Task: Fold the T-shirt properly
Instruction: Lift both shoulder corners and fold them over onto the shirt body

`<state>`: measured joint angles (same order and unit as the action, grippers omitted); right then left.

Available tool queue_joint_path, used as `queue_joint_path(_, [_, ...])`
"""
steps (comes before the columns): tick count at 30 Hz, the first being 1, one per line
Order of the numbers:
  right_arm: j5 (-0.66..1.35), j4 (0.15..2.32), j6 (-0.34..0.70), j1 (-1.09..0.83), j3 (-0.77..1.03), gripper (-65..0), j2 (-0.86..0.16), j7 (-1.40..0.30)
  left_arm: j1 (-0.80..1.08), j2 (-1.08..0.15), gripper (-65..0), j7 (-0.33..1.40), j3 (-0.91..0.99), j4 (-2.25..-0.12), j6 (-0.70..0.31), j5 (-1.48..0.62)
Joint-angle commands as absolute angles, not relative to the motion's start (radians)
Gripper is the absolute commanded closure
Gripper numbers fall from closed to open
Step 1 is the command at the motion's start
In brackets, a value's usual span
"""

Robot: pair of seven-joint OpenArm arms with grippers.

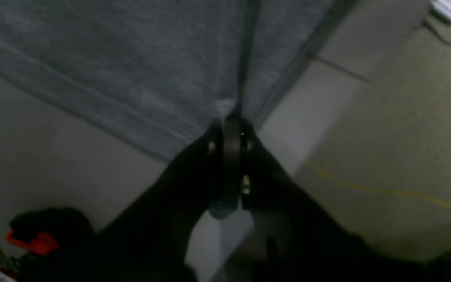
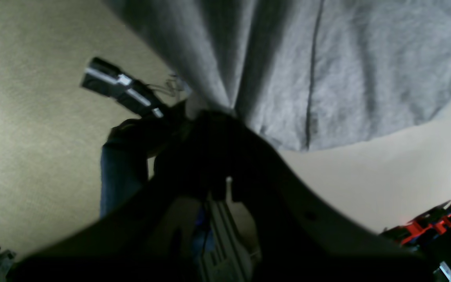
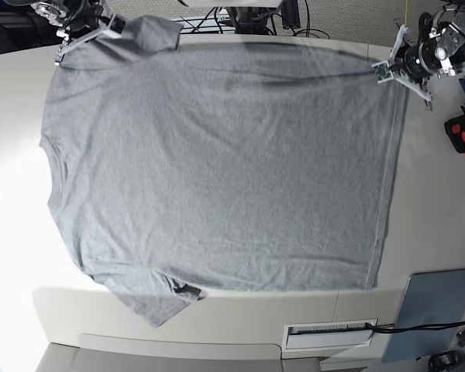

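A pale off-white worktop (image 3: 15, 201) carries a large heather-grey cotton T-shirt (image 3: 217, 163), spread flat over most of it. A rigid grey-blue flat panel (image 3: 430, 310) lies near one corner.

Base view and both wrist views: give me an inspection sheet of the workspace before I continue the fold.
Surface: white table, bare at its left edge.
Job's things: T-shirt spread flat, plain grey side up.
Clutter: grey-blue flat panel at the near right corner.
Grippers: left gripper shut on the far right shirt corner; right gripper shut on the far left corner.
Cables: black cables behind the table.
Surroundings: carpeted floor.
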<state>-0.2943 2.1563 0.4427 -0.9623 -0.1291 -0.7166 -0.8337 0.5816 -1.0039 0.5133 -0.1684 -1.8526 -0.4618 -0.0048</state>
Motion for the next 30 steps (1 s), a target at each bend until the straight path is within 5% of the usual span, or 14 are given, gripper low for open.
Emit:
queue_joint_path(1, [-0.307, 2.179, 0.437, -0.97, -0.122, 0.0, -0.728, -0.841, 0.588, -1.031, 0.0, 0.516, -0.16, -1.872, -0.46, -0.002])
queue_joint_path(16, [-0.309, 2.216, 0.345, -0.845, 0.055, 0.0, -0.728, -0.791, 0.579, -1.023, 0.0, 0.463, 0.002, -1.901, -0.4, -0.083])
queue_joint_path(30, [-0.23, 2.058, 0.357, -0.564, 0.053, 0.0, -0.69, -0.7, 0.432, -0.812, 0.0, 0.372, 0.061, -1.804, -0.392, -0.083])
